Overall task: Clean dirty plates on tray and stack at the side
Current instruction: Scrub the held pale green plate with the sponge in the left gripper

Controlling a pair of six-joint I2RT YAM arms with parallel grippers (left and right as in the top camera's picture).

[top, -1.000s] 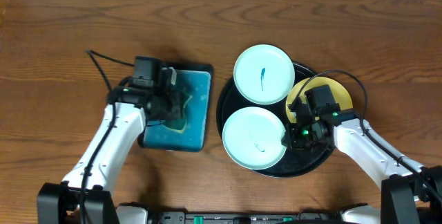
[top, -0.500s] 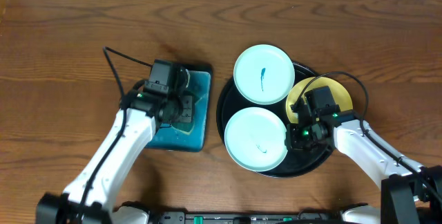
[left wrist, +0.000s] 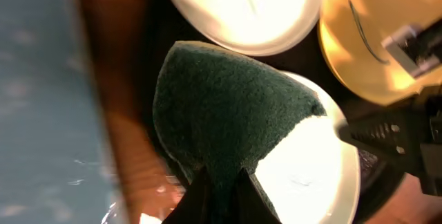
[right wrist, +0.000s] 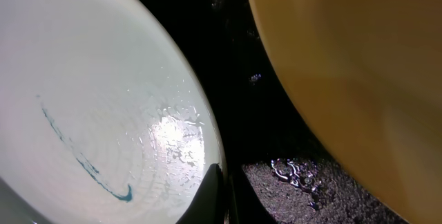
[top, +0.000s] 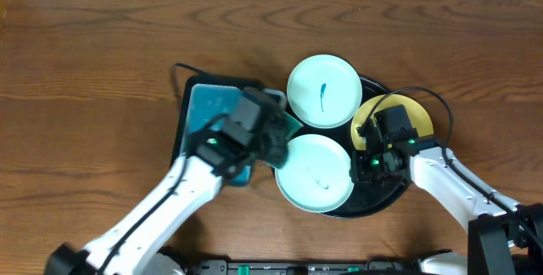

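The round black tray (top: 280, 120) holds three plates. A pale mint plate (top: 323, 90) with a blue squiggle lies at the back, and shows in the left wrist view (left wrist: 242, 10). A pale yellow plate (top: 422, 115) lies at the right, with a dark mark in the left wrist view (left wrist: 366, 37). The front white plate (top: 314, 171) has a blue squiggle (right wrist: 83, 162). My left gripper (left wrist: 221, 186) is shut on a dark green sponge (left wrist: 221, 106), over this plate's left edge. My right gripper (right wrist: 224, 186) is shut on this plate's right rim (right wrist: 200, 134).
A rectangular teal tray (top: 208, 109) with a black rim lies left of the black tray; it is the blurred blue area in the left wrist view (left wrist: 41, 92). Brown wood table (top: 85, 54) surrounds everything. Black tray floor (right wrist: 276, 182) shows wet specks.
My left arm has carried the sponge rightward from the teal tray to the front plate's left edge. The right arm and the plates have not moved.
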